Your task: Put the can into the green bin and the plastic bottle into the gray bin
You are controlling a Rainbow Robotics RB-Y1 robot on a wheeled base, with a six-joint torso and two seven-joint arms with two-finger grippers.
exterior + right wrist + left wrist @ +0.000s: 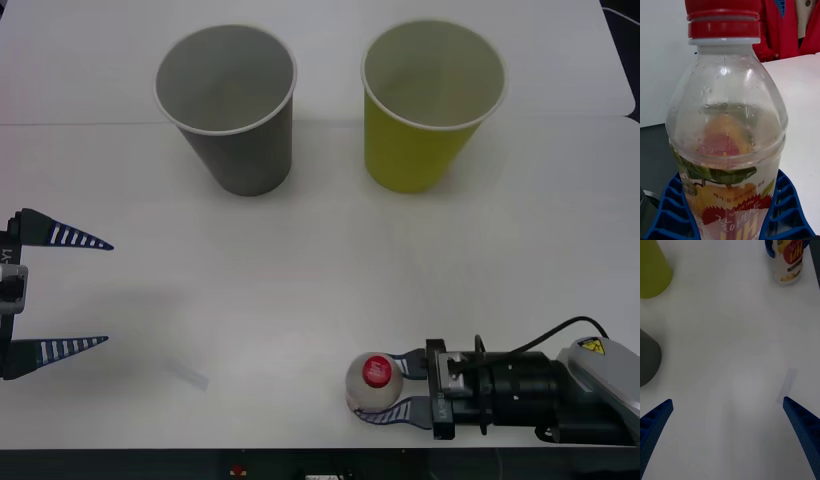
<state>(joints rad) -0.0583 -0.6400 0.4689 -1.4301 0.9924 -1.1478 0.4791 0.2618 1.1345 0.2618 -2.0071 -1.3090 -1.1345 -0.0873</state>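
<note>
The plastic bottle, clear with a red cap, stands upright near the table's front edge, right of centre. My right gripper is shut on the plastic bottle, and its blue fingers press both sides at label height. The gray bin stands at the back left and the green bin at the back right, both upright and open-topped. My left gripper hovers open at the left edge, holding nothing. From the left wrist I see the plastic bottle, the green bin and the gray bin. The can is out of view.
A small strip of clear tape lies on the white table between the two grippers. The table's front edge runs just below the bottle. Bare tabletop lies between the bottle and both bins.
</note>
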